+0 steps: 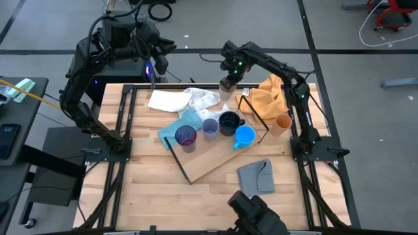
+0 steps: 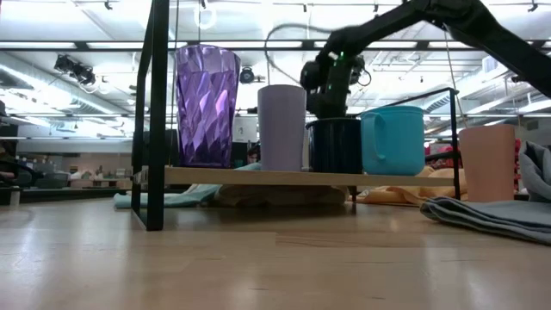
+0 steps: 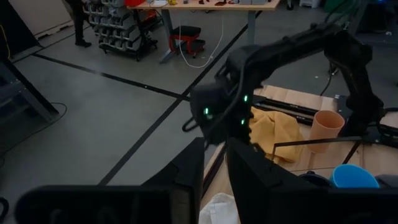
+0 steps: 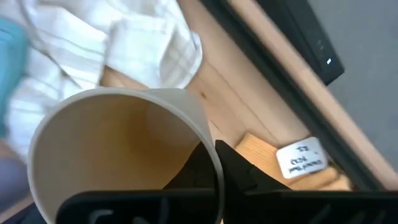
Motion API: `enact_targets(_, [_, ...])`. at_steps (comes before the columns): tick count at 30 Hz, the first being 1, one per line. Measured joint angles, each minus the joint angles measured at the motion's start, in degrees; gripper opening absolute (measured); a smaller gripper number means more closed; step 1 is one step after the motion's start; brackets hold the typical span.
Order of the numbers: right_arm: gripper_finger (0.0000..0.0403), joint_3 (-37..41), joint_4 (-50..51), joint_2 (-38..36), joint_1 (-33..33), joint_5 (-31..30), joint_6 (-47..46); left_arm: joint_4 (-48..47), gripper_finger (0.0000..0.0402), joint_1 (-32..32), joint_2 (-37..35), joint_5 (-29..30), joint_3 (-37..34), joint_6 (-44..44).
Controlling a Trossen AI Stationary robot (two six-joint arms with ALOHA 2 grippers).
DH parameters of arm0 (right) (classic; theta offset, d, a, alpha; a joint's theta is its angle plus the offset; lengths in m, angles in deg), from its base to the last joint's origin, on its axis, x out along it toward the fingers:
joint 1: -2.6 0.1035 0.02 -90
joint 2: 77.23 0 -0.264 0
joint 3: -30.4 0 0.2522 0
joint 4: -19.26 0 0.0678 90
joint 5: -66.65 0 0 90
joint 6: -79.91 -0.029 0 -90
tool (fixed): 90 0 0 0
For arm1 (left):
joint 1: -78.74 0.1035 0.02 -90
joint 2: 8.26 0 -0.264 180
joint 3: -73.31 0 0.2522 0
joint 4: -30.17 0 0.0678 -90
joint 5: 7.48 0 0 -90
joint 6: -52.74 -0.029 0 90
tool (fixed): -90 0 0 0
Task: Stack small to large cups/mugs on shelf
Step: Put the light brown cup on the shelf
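On the light-wood shelf (image 1: 208, 160) (image 2: 241, 176) stand a purple tumbler (image 1: 185, 137) (image 2: 207, 103), a lavender cup (image 1: 209, 128) (image 2: 282, 127), a black mug (image 1: 228, 122) (image 2: 336, 145) and a blue mug (image 1: 244, 136) (image 2: 392, 138), each on its base. An orange cup (image 1: 283, 123) (image 2: 486, 164) stands on the tabletop to the shelf's right. My right gripper (image 1: 227, 82) (image 4: 214, 165), near the table's far edge, is shut on a beige cup (image 1: 226, 85) (image 4: 118, 143). My left gripper (image 1: 154, 65) (image 3: 214, 171) waits raised at the far left, with a narrow gap between its fingers and nothing in it. My right gripper has the beige cup by its wall at the rim (image 4: 208, 140), one finger inside the cup and one outside. The fingers come from above, pointing steeply down. The cup sits mouth up under them, above the white cloth; its bottom is hidden.
A white cloth (image 1: 186, 100) (image 4: 143, 43) and a teal cloth (image 1: 171, 130) lie by the shelf's far-left side. An orange cloth (image 1: 266, 94) lies at the far right and a grey cloth (image 1: 256, 175) in front of the shelf. Black frame rods (image 2: 157, 112) rise at the shelf's ends.
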Motion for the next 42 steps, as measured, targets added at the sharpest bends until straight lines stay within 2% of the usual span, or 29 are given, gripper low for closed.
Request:
enact_targets(7, [0.0001,-6.63,5.20,-5.58,0.36,0.51,-0.22,0.24,0.0074,0.00,0.00,-0.02,0.00,-0.11])
enact_targets(13, [0.0000,-7.76,8.85,-13.80,3.91,2.43,-2.32,0.20,0.0081,0.00,0.00,-0.02,0.00,-0.11])
enact_targets(17, [0.0000,-7.75,9.52,-19.69,11.72,3.56,-6.72,0.15,0.0081,0.00,0.00,-0.01,0.00,-0.09])
enact_targets(20, [0.0000,-7.77,8.23,-22.86,21.39,3.37,-11.61,0.13,0.0077,0.00,0.00,-0.02,0.00,-0.09])
enact_targets(22, [0.0000,-7.79,7.10,-23.55,28.46,0.97,-15.09,0.11,0.0075,0.00,0.00,-0.02,0.00,-0.09])
enact_targets(25, [0.0000,-7.77,4.92,-22.61,36.80,-1.91,-19.61,0.11,0.0074,-0.01,0.00,-0.02,0.00,-0.09])
enact_targets(29, [0.0000,-7.76,1.56,-18.45,42.36,-2.86,-22.12,0.11,0.0078,0.00,0.00,-0.02,0.00,-0.18])
enact_targets(42, [0.0000,-7.68,8.66,-8.16,44.30,-5.52,-18.98,-1.23,0.0074,0.00,0.00,-0.02,0.00,-1.18])
